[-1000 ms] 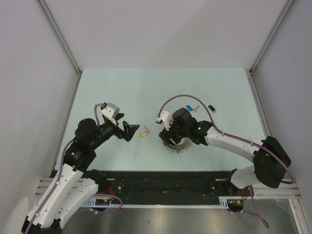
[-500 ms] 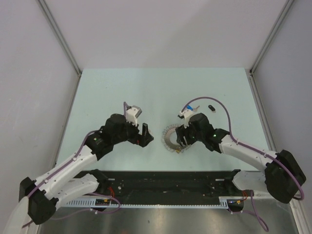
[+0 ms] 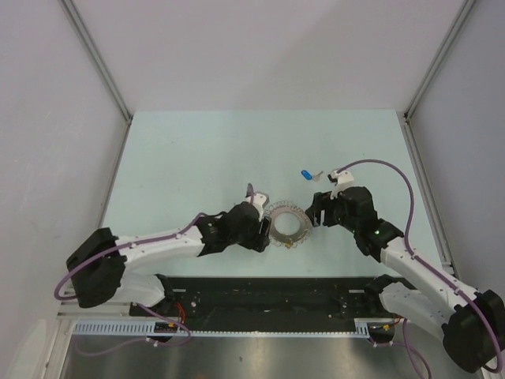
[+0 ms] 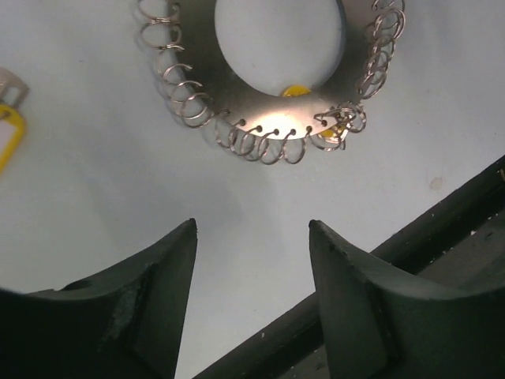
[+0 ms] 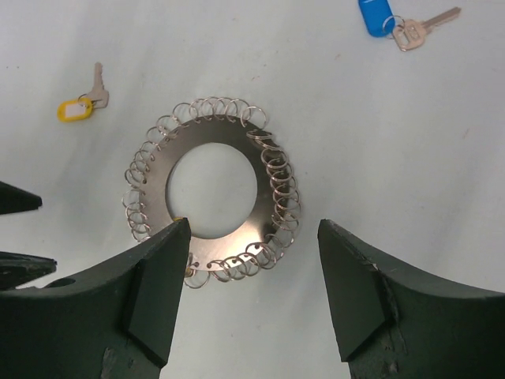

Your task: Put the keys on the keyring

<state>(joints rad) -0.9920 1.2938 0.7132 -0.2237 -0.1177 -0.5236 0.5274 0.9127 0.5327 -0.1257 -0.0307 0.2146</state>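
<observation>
The keyring (image 3: 284, 223) lies between the open, empty left fingers (image 4: 150, 292) and open, empty right fingers (image 5: 363, 292), with the yellow key (image 5: 77, 108), upper left in the right wrist view, nearer the left.

No writing, number, brand or sign can be read in any view. The yellow key (image 5: 79, 106) has a pale insert in its plastic head (too small to tell whether anything is written on it); the blue key (image 5: 375, 16) shows only plain colour on its head, and its blade is too small to make out any stamp; the keyring (image 5: 211, 133) shows bare grey metal with no legible mark.
</observation>
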